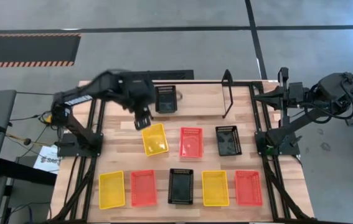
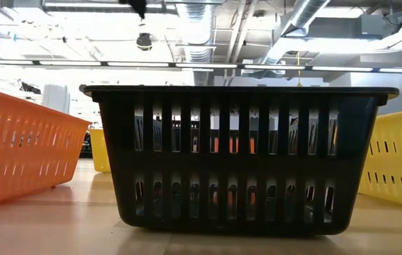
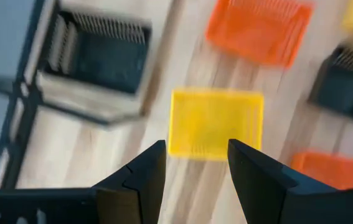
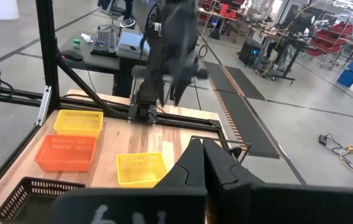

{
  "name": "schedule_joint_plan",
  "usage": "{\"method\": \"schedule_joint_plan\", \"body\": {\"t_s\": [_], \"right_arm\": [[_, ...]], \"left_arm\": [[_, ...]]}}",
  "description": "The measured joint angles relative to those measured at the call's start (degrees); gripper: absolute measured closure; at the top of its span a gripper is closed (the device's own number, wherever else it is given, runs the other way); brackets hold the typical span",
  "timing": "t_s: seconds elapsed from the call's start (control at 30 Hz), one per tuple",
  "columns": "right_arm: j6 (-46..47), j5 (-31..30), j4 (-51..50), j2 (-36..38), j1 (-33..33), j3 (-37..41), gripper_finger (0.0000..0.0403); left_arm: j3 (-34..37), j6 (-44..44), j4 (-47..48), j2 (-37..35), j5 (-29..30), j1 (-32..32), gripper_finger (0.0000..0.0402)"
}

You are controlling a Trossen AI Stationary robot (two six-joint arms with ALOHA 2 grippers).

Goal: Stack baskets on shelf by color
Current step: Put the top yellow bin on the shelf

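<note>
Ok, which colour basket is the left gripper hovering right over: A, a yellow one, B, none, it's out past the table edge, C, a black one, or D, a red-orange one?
A: in the high view the left gripper hangs at the far end of the yellow basket in the middle row, and the left wrist view shows that yellow basket between its open fingers.

Nine baskets lie on the counter [image 1: 120, 146]: three yellow baskets [image 1: 154, 139], three red-orange baskets [image 1: 190, 142], three black baskets [image 1: 228, 140], one black sitting inside the shelf [image 1: 228, 93].
</note>
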State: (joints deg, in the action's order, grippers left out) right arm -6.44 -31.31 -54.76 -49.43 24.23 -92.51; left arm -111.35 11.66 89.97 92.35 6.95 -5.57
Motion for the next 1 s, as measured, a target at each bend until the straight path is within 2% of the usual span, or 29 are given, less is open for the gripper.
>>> {"method": "schedule_joint_plan", "body": {"t_s": [0.2,0.37,0.47,0.73,0.9,1.0], "right_arm": [[0.00,0.00,-0.02,0.00,0.01,0.00,0.0401],[-0.02,0.00,-0.02,0.00,0.00,0.00,0.0401],[0.00,0.00,-0.02,0.00,0.02,0.00,0.0401],[0.00,0.00,0.49,0.00,0.02,0.00,0.0401],[0.00,0.00,0.64,-0.13,0.02,0.00,0.0401],[0.01,0.00,0.83,-0.23,0.02,0.00,0.0401]], "left_arm": [[16.19,10.29,-1.44,-3.05,0.89,4.26,0.0242],[27.92,15.48,-13.91,-5.86,-1.74,8.50,0.0242],[32.75,19.55,-17.34,-6.59,-1.59,10.46,0.0242],[39.59,31.96,-16.35,-6.55,-0.21,12.47,0.0242],[40.17,44.13,-18.34,-6.57,5.51,12.08,0.0242],[40.17,51.00,-21.21,-6.57,6.84,11.97,0.0242]]}}
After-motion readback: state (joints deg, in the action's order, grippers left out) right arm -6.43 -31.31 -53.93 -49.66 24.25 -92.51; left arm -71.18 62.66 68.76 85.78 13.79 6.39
